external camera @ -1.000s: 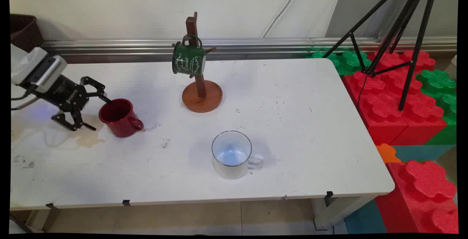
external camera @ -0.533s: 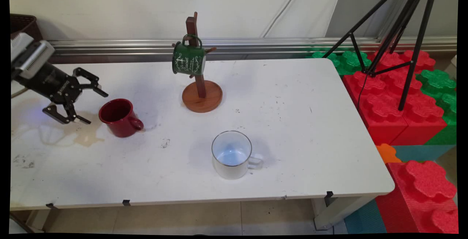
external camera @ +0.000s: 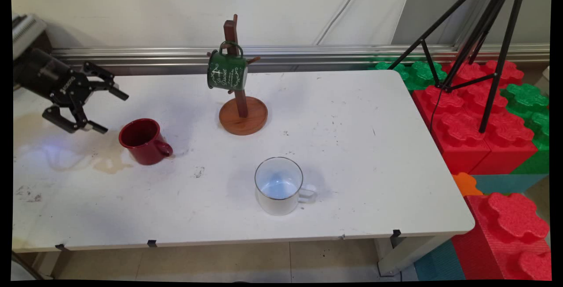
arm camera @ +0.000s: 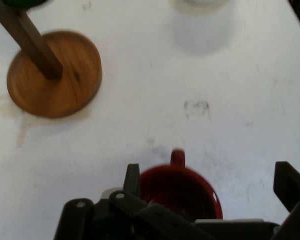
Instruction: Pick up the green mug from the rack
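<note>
Main view: the gripper [external camera: 104, 111] is seen raised above the table [external camera: 352, 155], jaws spread wide and nothing held, just left of the red mug [external camera: 144, 141]. That mug is stood upright with its handle turned toward the white mug [external camera: 279, 186], which is set nearer the front edge. A green mug [external camera: 226, 71] is hung by its handle on a peg of the wooden mug stand [external camera: 241, 102], so it is kept tilted off the table. From the hand view, the red mug is framed between the open fingers [arm camera: 132, 178].

Glossy red mug [external camera: 144, 141]; wood stand [external camera: 242, 110], smooth; white enamel mug [external camera: 278, 186], shiny; table [external camera: 352, 168] matt, stained.
</note>
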Robot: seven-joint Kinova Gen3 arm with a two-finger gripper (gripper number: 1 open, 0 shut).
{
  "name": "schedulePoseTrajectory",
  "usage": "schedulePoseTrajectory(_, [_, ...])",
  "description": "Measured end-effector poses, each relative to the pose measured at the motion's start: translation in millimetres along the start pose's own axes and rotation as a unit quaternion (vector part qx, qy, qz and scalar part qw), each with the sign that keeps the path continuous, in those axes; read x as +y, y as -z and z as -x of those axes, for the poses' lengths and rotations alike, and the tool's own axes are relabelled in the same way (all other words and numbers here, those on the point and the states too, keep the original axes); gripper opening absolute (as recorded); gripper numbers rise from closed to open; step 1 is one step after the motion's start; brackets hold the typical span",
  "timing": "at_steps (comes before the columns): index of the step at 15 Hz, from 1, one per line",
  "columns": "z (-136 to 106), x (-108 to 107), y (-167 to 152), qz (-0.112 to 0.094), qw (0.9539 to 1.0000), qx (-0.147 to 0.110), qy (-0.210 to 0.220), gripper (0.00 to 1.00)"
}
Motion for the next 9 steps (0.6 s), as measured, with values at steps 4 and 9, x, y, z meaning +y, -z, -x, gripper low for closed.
schedulePoseTrajectory(4, [-12.5, -8.4, 9.2, 0.002, 0.9990, 0.038, 0.023, 1.00])
schedulePoseTrajectory(9, [-22.7, -18.0, 13.9, 0.005, 0.9968, 0.069, 0.040, 1.00])
